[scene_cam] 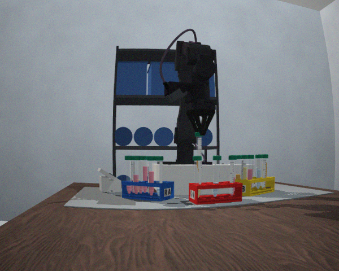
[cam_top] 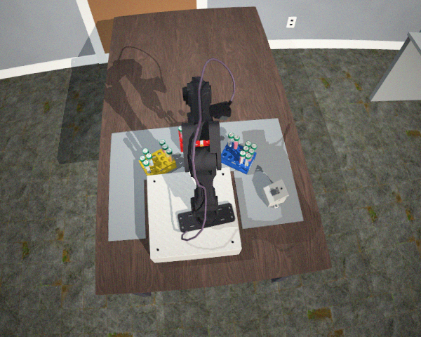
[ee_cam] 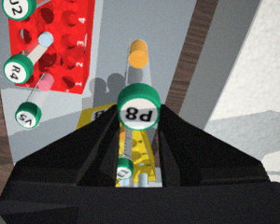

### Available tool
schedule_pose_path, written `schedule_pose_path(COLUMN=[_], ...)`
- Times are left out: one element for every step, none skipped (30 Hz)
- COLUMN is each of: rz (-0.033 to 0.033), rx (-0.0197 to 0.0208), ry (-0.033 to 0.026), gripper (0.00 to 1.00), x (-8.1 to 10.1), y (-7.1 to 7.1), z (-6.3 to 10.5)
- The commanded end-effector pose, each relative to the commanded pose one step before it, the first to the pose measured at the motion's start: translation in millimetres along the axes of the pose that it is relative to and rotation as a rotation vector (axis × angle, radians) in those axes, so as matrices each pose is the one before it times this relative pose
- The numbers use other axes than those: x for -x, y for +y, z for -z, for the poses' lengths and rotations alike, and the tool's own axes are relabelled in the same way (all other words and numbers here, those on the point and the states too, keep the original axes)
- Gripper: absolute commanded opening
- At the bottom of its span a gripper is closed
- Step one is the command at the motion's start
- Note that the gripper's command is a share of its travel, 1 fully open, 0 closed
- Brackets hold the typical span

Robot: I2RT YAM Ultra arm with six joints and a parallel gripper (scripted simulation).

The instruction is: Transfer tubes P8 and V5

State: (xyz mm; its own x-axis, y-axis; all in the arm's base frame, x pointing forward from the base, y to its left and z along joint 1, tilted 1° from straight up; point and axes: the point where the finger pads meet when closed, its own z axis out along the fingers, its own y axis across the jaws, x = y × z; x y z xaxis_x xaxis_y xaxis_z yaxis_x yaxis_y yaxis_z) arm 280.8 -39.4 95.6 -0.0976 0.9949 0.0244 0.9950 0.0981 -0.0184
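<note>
My gripper (scene_cam: 198, 131) is shut on tube P8 (ee_cam: 139, 107), a clear tube with a green cap and orange liquid at its tip. It hangs upright, well above the bench mat, also seen in the exterior view (scene_cam: 198, 145). It is over the gap between the red rack QR (scene_cam: 214, 192) and the arm's base. In the wrist view, RB (ee_cam: 143, 149) shows just below my fingers, mostly hidden, with one capped tube (ee_cam: 124, 168). QR (ee_cam: 49, 32) lies at the upper left and holds tubes U2 (ee_cam: 20, 4) and R4 (ee_cam: 19, 69). The blue rack RA (scene_cam: 147, 189) holds several tubes.
The white DONE button box (cam_top: 277, 190) sits on the mat right of the arm's base plate (cam_top: 192, 217). RB (cam_top: 157, 161) has several tubes along its left and far sides. RA (cam_top: 238, 156) is right of the arm. A dark shelf stands behind the bench.
</note>
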Motion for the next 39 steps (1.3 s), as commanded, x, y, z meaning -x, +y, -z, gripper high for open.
schedule_pose_path(rz=[-0.01678, -0.00001, 0.0, 0.0, 0.03333, 0.04793, 0.01974, 0.02717, 0.03337, 0.03719, 0.03515, 0.0, 0.0, 0.03323, 0.03341, 0.0334, 0.03339, 0.03338, 0.03337, 0.03336, 0.03336, 0.03335, 0.03335, 0.03335, 0.03335, 0.03334, 0.03334, 0.03334, 0.0, 0.0, 0.03307, 0.03339, 0.03337, 0.03337, 0.03336, 0.03336, 0.03335, 0.03335, 0.03335], rx=[0.00752, -0.00063, 0.00013, 0.00012, 0.0, -0.00001, 0.00015, 0.01308, 0.00188, -0.00006, 0.0, 0.0, 0.0, 0.00001, 0.00002, 0.00001, 0.00001, 0.00002, 0.00001, 0.00002, 0.00001, 0.00002, 0.00002, 0.00002, 0.00001, 0.00001, 0.00004, 0.00005, 0.0, 0.0, 0.00026, 0.00003, 0.00001, 0.00001, 0.00001, 0.00001, 0.00001, 0.00003, 0.00009], ry=[-0.00481, 0.00057, 0.0004, 0.00039, -0.00001, -0.00009, -0.00038, -0.00645, -0.0011, 0.00003, 0.00003, 0.0, 0.0, 0.00001, -0.00001, -0.00001, 0.0, -0.00001, 0.0, 0.0, 0.0, 0.0, 0.0, 0.0, 0.0, 0.0, 0.00002, 0.00003, 0.0, 0.0, 0.00021, 0.00001, -0.00001, 0.0, -0.00001, 0.0, 0.0, 0.0, 0.00003], gripper=[0.0, 0.0, 0.0, 0.0, 0.0, 0.0, 0.0, 0.0, 0.0, 0.0, 0.0, 0.0, 0.0, 0.0, 0.0, 0.0, 0.0, 0.0, 0.0, 0.0, 0.0, 0.0, 0.0, 0.0, 0.0, 0.0, 0.0, 0.0, 0.0, 0.0, 0.0, 0.0, 0.0, 0.0, 0.0, 0.0, 0.0, 0.0, 0.0], x=[-7.22, -2.58, -2.54, -2.47, -0.02, 0.0, 4.04, 2.22, 0.06, -1.1, -0.52, 0.0, 0.0, 0.04, -0.03, -0.02, -0.02, -0.01, -0.01, -0.01, -0.01, -0.01, -0.01, 0.0, 0.0, 0.0, -0.01, -0.01, 0.0, 0.0, 0.03, -0.01, -0.01, -0.01, -0.01, 0.0, 0.0, 0.0, -0.01], y=[13.27, 2.11, 2.3, 2.24, 0.02, 0.01, -1.01, -0.43, 0.01, 0.39, 0.2, 0.0, 0.0, -0.02, 0.01, 0.01, 0.01, 0.01, 0.01, 0.01, 0.01, 0.01, 0.01, 0.01, 0.01, 0.0, 0.01, 0.01, 0.0, 0.0, -0.03, 0.02, 0.02, 0.01, 0.01, 0.01, 0.01, 0.01, 0.02], z=[5.08, -0.01, -0.01, -0.01, 0.09, 0.01, 0.08, 4.03, 0.6, -0.02, 0.0, 0.0, 0.0, 0.0, 0.0, 0.0, 0.0, 0.0, 0.0, 0.0, 0.0, 0.0, 0.0, 0.0, 0.0, 0.0, 0.0, 0.0, 0.0, 0.0, 0.0, 0.0, 0.0, 0.0, 0.0, 0.0, 0.0, 0.0, 0.0])
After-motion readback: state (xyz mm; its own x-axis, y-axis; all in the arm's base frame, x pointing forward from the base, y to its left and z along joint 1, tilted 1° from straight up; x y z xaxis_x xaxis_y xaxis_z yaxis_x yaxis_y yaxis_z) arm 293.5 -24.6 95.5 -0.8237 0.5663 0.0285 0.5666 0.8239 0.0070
